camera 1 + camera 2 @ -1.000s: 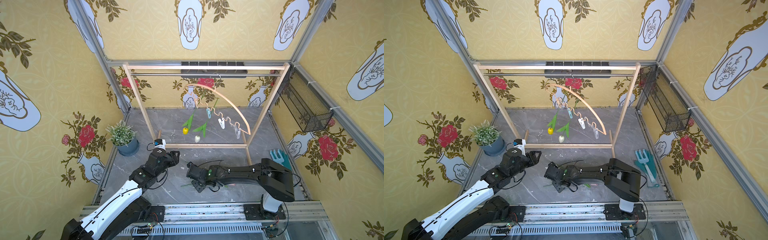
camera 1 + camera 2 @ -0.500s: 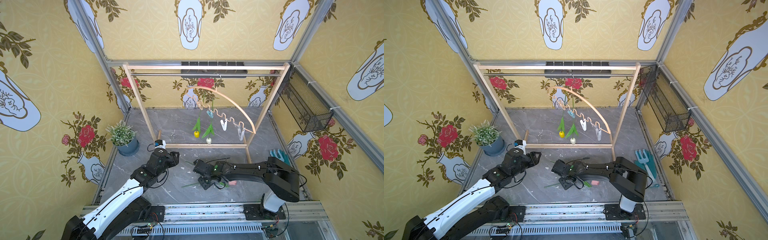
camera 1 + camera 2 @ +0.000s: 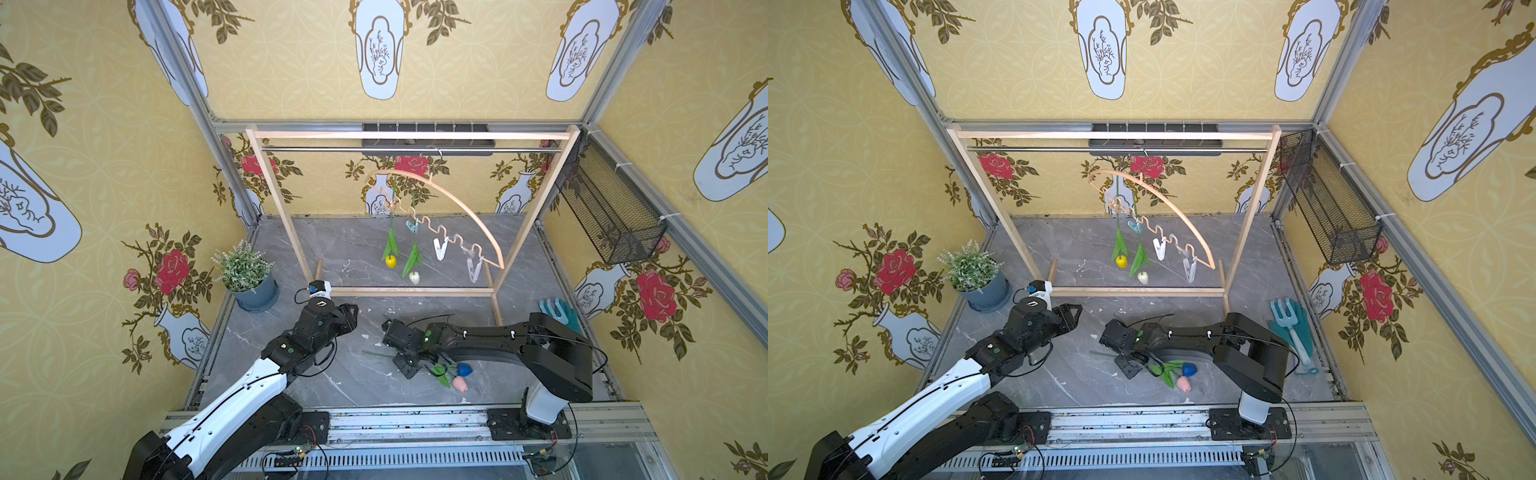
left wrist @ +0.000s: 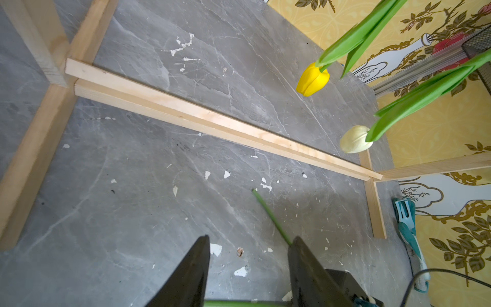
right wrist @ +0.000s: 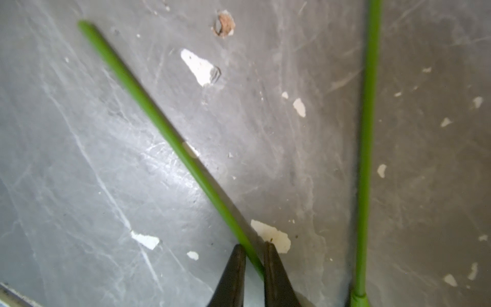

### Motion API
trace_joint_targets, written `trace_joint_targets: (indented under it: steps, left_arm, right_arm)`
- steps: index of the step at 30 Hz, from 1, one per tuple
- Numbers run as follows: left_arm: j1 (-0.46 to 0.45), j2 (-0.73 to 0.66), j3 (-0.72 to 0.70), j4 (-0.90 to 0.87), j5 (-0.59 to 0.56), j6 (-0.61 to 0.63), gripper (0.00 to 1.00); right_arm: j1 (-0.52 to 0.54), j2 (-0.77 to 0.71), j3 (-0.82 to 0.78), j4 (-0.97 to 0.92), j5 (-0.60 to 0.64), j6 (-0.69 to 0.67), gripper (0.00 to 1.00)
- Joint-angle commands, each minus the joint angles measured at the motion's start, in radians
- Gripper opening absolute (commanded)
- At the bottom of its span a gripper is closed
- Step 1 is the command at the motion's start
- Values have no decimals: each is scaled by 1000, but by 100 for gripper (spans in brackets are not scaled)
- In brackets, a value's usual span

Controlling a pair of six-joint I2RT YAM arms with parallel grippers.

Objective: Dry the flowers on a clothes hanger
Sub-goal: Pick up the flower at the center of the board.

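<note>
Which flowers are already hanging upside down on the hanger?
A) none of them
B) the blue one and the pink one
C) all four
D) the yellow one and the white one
D: the yellow tulip and the white tulip dangle head-down from the clothes hanger, while the blue tulip and the pink tulip lie on the floor.

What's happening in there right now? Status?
Right gripper closing on tulip stem; left gripper open, empty. On the clothes hanger: yellow tulip, white tulip. Second stem lies alongside, untouched.
</note>
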State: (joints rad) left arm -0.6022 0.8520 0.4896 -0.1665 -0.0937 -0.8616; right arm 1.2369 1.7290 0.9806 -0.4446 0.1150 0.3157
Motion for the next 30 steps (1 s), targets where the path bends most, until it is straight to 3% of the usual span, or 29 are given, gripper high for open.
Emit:
trace_joint_targets:
  steps: [1, 9, 15, 23, 30]
  left_arm:
    - [1, -1, 3, 30, -7, 6, 52]
    - [0, -5, 5, 30, -7, 2, 51]
    - [-1, -20, -1, 47, 28, 2, 51]
    - [-21, 14, -22, 280, 280, 0, 54]
    - [-81, 103, -4, 392, 380, 26, 55]
  right_arm:
    - [-3, 8, 19, 21, 34, -42, 13]
    - [-8, -3, 59, 65, 34, -117, 0]
    - [-43, -88, 42, 136, 57, -113, 0]
    - [-105, -294, -56, 304, 31, 2, 0]
    - [-104, -380, -122, 414, -3, 75, 0]
